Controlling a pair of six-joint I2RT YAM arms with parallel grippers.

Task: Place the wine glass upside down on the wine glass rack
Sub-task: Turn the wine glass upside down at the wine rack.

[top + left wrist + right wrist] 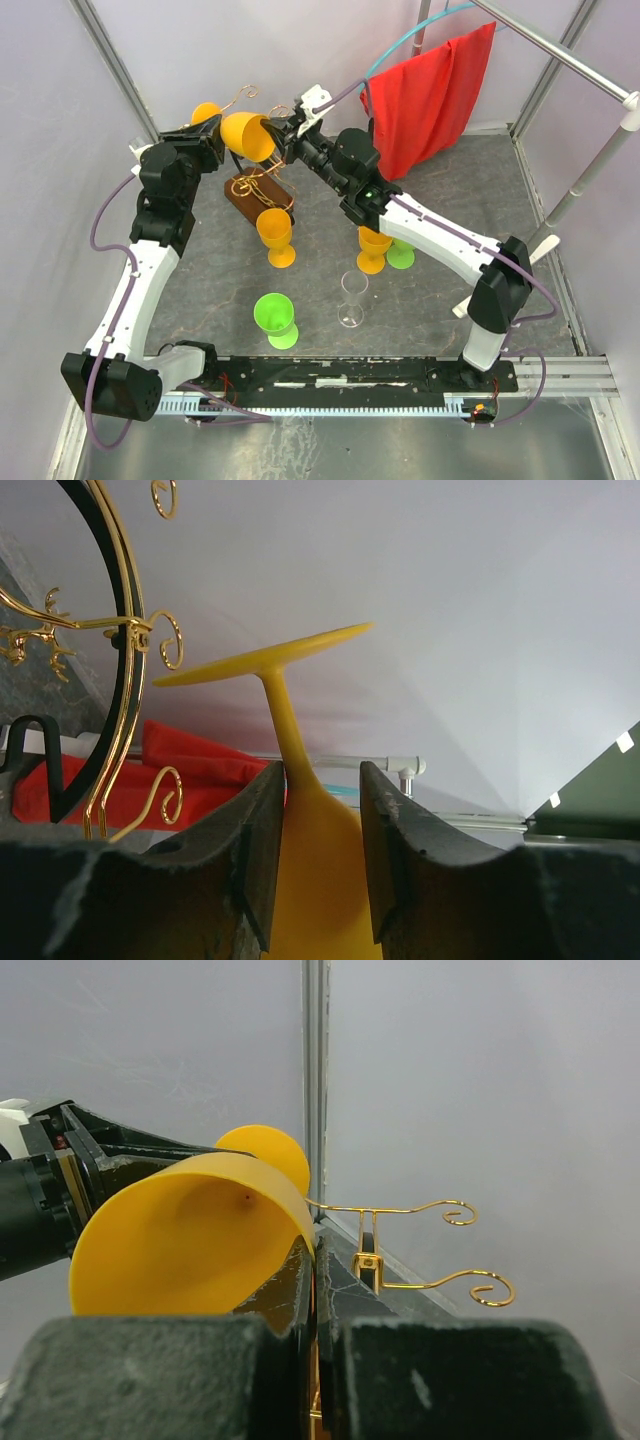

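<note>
The left pincer (320, 777), part-closed on the yellow wine glass (262, 658) where bowl meets stem, holds it aloft, stem pointing left, foot just left of the wine glass rack's (128, 630) curled arms; the right pincer (316, 1270) is shut beside the bowl.

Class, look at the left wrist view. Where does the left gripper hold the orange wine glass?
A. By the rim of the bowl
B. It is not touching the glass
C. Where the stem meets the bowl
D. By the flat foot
C: the left gripper has its fingers on either side of the orange wine glass, just where the thin stem widens into the bowl, and the foot stands free beyond them.
</note>
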